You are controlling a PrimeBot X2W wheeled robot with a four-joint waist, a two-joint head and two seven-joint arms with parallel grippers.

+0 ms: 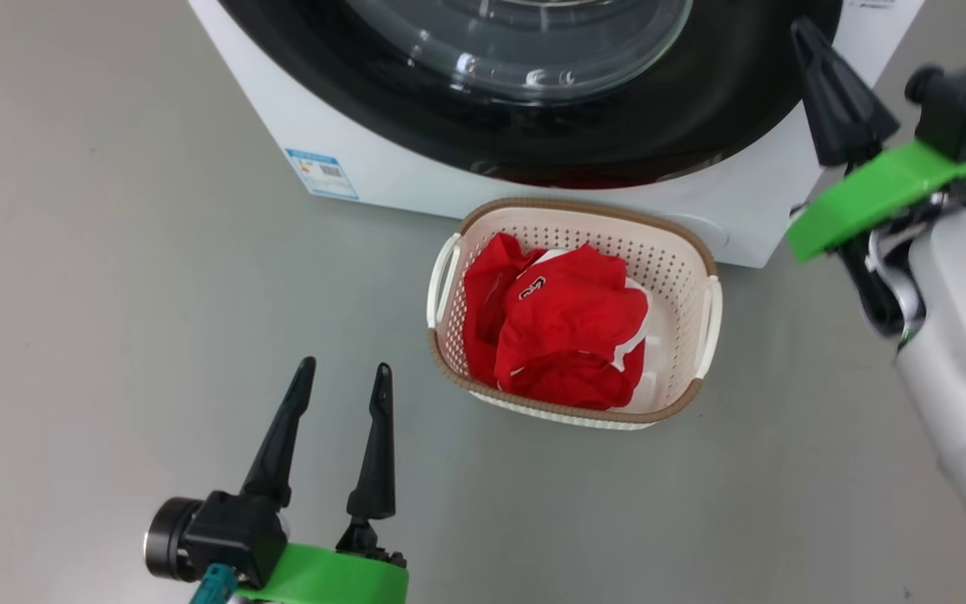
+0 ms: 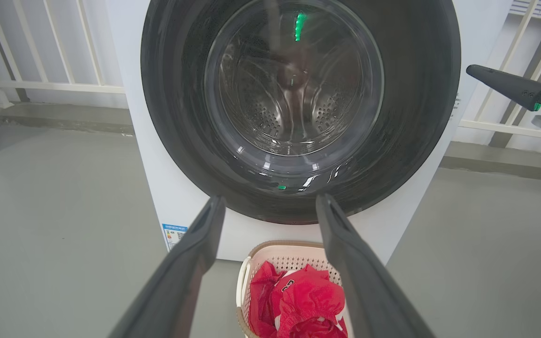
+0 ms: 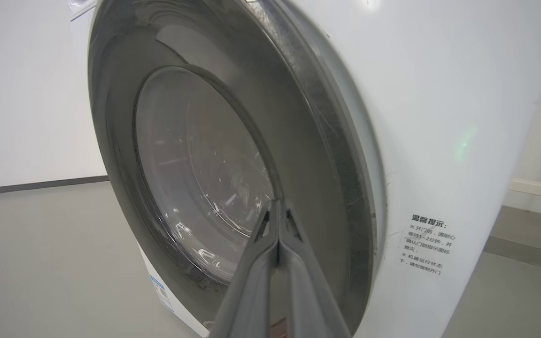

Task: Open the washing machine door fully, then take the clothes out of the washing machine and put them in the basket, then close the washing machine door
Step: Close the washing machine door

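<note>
The washing machine (image 1: 382,168) stands at the top of the head view, and its door (image 1: 701,101), black rim and glass bowl, lies against the front. The basket (image 1: 584,205) sits on the floor just before it, holding the red clothes (image 1: 567,327). My left gripper (image 1: 345,369) hangs open and empty to the basket's left. It points at the door (image 2: 411,94), with basket (image 2: 289,249) and clothes (image 2: 303,300) low between its fingers. My right gripper (image 1: 802,25) is shut on nothing, its tips (image 3: 277,204) at the door's (image 3: 298,141) right rim; whether they touch it I cannot tell.
Grey floor (image 1: 114,294) spreads out to the left of the basket and in front of it. A white railing (image 2: 40,87) and a low ledge run behind the machine. A blue label (image 1: 322,172) marks the front's lower left, and a printed notice (image 3: 425,244) is on the front, right of the door.
</note>
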